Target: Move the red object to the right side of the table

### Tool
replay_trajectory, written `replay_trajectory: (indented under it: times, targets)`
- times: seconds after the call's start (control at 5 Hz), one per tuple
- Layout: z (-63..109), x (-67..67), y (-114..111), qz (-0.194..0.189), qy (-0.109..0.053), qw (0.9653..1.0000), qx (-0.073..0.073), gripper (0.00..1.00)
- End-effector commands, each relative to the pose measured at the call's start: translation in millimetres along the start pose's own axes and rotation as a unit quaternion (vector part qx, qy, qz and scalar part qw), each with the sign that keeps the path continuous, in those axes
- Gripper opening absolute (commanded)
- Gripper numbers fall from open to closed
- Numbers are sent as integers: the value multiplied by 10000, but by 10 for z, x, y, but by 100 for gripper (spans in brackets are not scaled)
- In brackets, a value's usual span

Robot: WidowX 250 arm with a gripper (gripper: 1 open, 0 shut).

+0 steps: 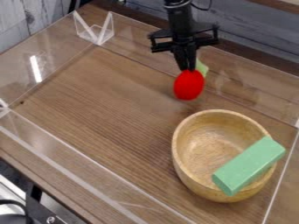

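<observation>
The gripper [187, 65], jaws clenched on the top of the red object [188, 85], holds it at the upper centre of the frame, apparently just clear of the table [105, 105], so the grasp seems complete, while transfer rightward and release remain.

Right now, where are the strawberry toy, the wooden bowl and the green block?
strawberry toy [188, 86]: camera view, middle of its red body.
wooden bowl [177, 149]: camera view, its left rim.
green block [249, 165]: camera view, middle of its top face.
</observation>
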State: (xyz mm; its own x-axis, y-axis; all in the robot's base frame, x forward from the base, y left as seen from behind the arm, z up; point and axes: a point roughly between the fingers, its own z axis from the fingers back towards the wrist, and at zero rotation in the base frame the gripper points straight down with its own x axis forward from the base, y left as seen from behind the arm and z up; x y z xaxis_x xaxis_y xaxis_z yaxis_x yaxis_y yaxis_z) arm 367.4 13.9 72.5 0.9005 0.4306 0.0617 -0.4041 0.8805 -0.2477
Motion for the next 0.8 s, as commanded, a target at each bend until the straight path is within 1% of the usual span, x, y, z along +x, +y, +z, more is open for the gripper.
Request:
replay_trajectory:
  times: [0.0, 0.4, 0.6]
  targets:
    - [34, 25, -137, -477, -170, 9987, -48, 0]
    - [111, -7, -203, -425, -162, 9989, 61, 0]
    - [47, 25, -186, -374, -165, 9991, 102, 0]
